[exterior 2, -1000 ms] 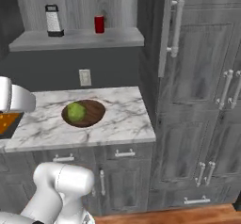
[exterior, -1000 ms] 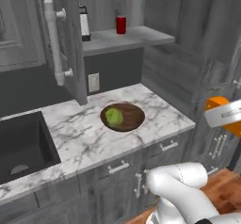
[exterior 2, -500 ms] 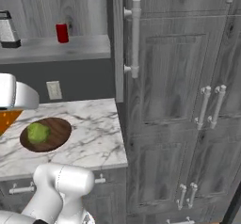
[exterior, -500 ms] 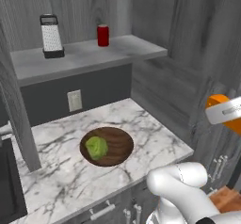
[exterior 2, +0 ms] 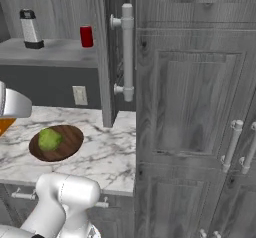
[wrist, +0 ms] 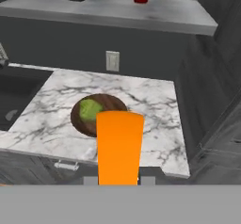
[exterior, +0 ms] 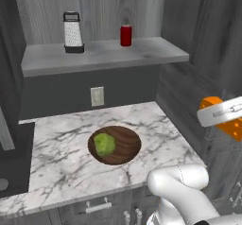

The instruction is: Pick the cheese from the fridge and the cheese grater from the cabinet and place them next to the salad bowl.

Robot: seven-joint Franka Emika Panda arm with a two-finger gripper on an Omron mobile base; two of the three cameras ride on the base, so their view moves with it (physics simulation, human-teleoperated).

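Gripper (exterior: pixel 226 117) clenched on orange cheese wedge (exterior: pixel 222 120), aloft; slippage risks dropping it short of brown wooden salad bowl (exterior: pixel 115 145).

The bench (exterior: pixel 66 148) was white, grey-veined marble, smooth. The salad bowl (exterior: pixel 124 146) looked like dark wood, the cabinet (exterior 2: pixel 190 82) grey wood-grain, the cheese grater (exterior: pixel 73 32) dotted silver metal.

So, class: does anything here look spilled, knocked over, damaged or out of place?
Nothing stands out. The cheese grater and red bottle stand upright on the shelf, the salad bowl sits level on the counter, and the cheese is held.
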